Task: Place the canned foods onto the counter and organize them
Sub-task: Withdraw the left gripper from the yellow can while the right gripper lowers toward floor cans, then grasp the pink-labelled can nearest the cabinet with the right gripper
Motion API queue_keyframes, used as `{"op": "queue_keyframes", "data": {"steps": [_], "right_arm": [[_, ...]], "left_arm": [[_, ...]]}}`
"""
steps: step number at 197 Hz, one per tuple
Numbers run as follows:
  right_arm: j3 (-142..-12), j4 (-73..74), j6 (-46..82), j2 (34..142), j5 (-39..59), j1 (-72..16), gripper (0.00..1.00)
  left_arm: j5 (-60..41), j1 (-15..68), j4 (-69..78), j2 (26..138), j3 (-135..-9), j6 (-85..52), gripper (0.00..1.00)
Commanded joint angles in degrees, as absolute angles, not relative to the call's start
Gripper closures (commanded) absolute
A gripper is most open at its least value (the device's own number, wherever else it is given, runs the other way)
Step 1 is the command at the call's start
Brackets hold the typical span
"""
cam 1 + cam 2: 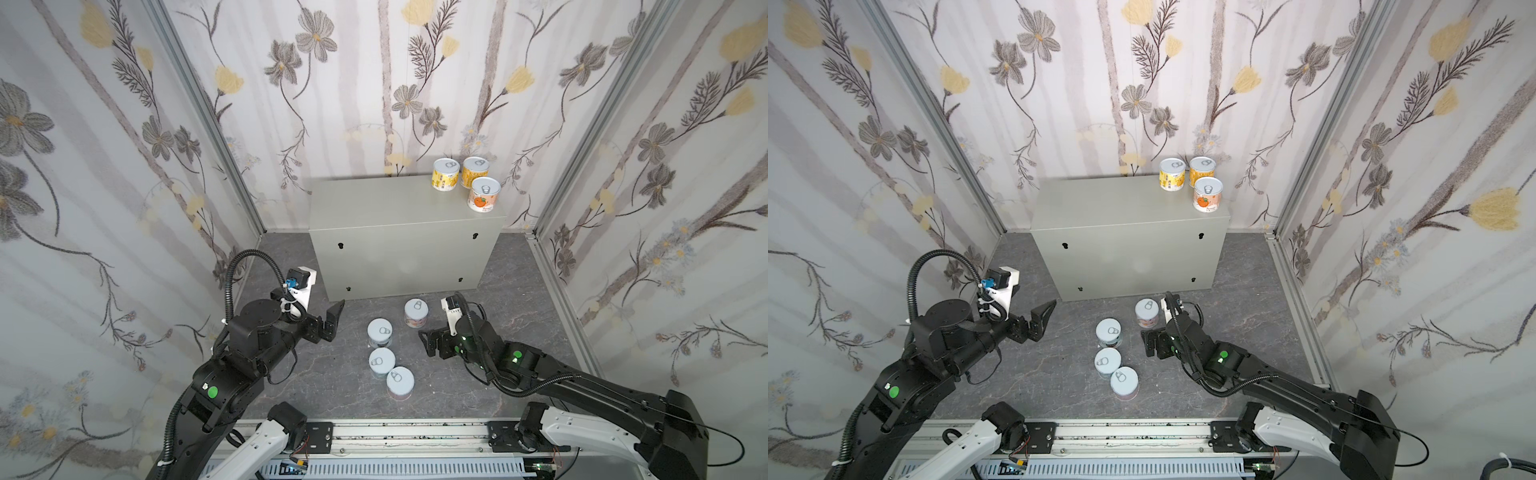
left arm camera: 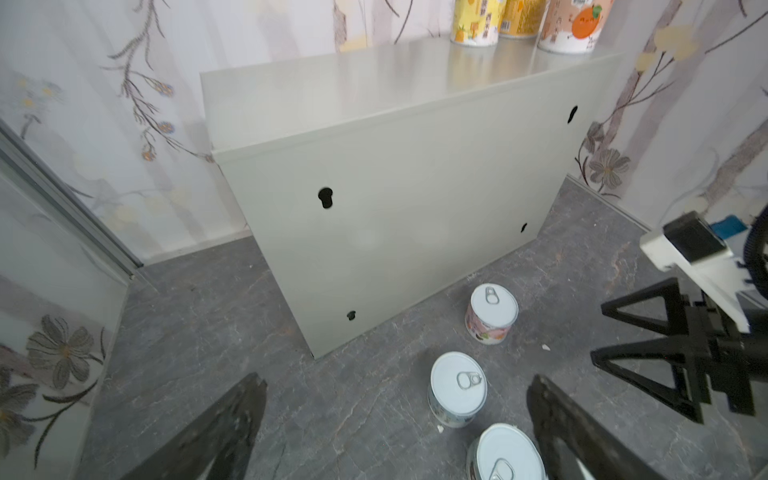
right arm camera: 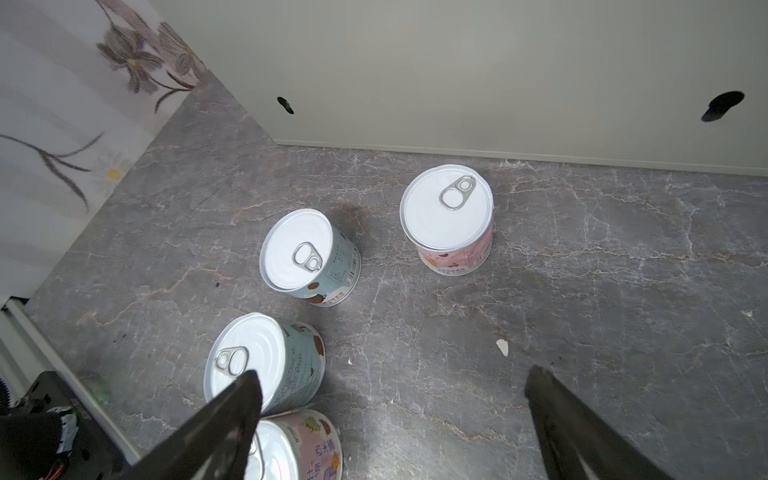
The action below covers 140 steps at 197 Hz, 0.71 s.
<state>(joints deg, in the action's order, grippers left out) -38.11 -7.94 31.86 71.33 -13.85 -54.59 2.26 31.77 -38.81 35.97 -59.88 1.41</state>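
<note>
**Two empty hands over four floor cans: crowding is the hazard**

Clock directions are read in a top view, with 12 o'clock pointing away from the rail. The right hand (image 1: 426,343) hangs above the floor (image 1: 519,299), jaws spread wide with nothing between them. The pink can (image 1: 416,312) stands near it at 12 o'clock. The blue can (image 1: 379,332) is at its 9, a third can (image 1: 381,362) at its 8 and a fourth can (image 1: 400,382) at its 7. All four stand upright, lids up. The third and fourth are touching or nearly so. The left hand (image 1: 334,320), also spread and empty, hovers at the blue can's 9 o'clock.

Further out at 12 o'clock is the counter (image 1: 374,208). The yellow can (image 1: 446,174), orange can (image 1: 475,171) and white can (image 1: 484,194) are bunched in its 1 o'clock corner, and the rest of the top is bare.

The pink can looks the likeliest next pick for the right hand, since it stands apart from the others. Several things could go wrong:
- **Tipped cans:** a finger lowered into the tight third-and-fourth pair could tip one, and it would roll.
- **Slipping grip:** an off-centre pinch on a smooth round wall may let the can slip out.
- **Colliding arms:** both arms face the same cluster, so reaching together risks a collision.
- **Clipped edge:** the counter is tall, and a can lifted too low would hit its front edge.
- **Knocked-off can:** the white can sits close to the counter's front edge, so a careless placement beside it could push it off
</note>
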Motion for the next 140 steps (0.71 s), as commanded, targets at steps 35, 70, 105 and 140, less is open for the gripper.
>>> {"op": "queue_keyframes", "data": {"steps": [35,70,105,140], "right_arm": [[-45.89,-4.33,32.38,88.07,-18.4,-54.26,0.0],[-50.99,-5.32,32.76,99.33,-20.98,-52.84,0.0],[-55.57,-4.46,32.7,107.24,-21.06,-51.24,0.0],[-57.66,-1.5,31.9,110.84,-21.26,-50.28,0.0]], "left_arm": [[-5.31,31.71,-38.75,34.68,-57.76,-2.08,0.0],[-5.63,31.64,-40.16,31.71,-58.09,-4.34,0.0],[-3.88,31.69,-45.91,29.44,-60.25,-4.77,0.0],[-2.09,31.61,-48.15,27.41,-61.08,-4.74,0.0]]}}
